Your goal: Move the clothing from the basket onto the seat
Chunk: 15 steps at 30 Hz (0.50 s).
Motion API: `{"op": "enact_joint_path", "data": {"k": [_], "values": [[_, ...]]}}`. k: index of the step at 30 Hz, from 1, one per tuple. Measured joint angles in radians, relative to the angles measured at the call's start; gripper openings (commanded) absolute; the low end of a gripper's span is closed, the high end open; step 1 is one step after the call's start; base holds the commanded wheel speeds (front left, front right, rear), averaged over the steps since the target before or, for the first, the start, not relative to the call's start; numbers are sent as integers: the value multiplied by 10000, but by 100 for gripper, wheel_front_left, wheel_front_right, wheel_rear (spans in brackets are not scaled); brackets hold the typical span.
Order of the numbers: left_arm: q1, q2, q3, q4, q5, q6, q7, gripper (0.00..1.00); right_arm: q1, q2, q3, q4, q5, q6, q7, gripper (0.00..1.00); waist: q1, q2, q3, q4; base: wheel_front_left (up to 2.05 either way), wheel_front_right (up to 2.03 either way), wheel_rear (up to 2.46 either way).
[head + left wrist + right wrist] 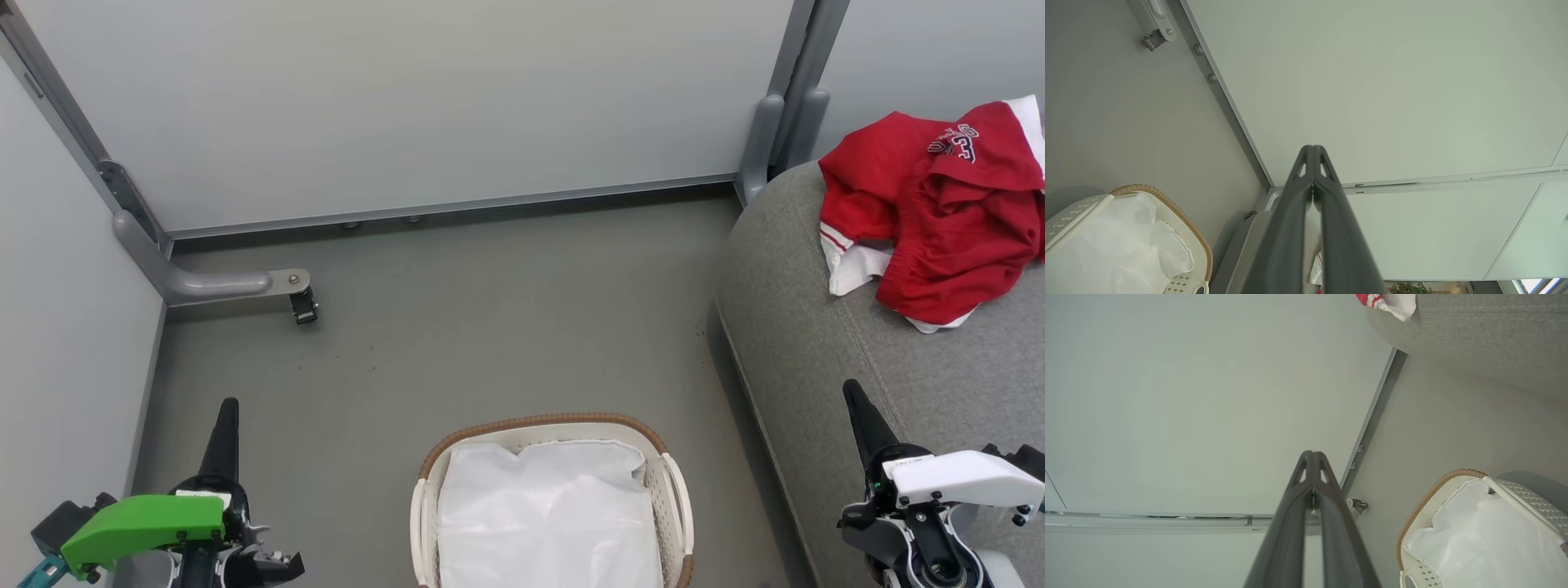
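In the head view the left gripper (229,406) sits low with its two dark fingers pressed together on nothing, and the right gripper (850,387) is likewise closed and empty. Between the two, a little nearer the left one, stands the basket (531,423), and all that shows in it is a plain white sheet (547,514); its near end is cut off by the frame. The clothing (939,212) lies in a crumpled red heap ahead of the right gripper and slightly to its outer side, well apart from it, resting on the seat (816,343), over whose near edge that gripper hovers. In the left wrist view the fingers (1290,228) meet at the tips, with the basket off to one side below them and the seat's edge behind them. In the right wrist view the fingers (1290,531) also meet, the basket lies low on one side, and a red-and-white hem rests on the seat far beyond the tips. The garments look light, soft and limp, so they would probably sag and trail when lifted; a raised fold on top of the heap seems the best place to pinch. With no red showing in the basket, the task appears not yet done.
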Motion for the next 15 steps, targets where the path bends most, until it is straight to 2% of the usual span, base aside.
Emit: {"op": "enact_joint_path", "data": {"k": [15], "values": [[-151, 2, 165, -67, -955, -6, 297, 0, -32, -8, -113, -77, 1083, -2, 280, 0, 0, 0, -24, -106, 0, 0, 0]]}}
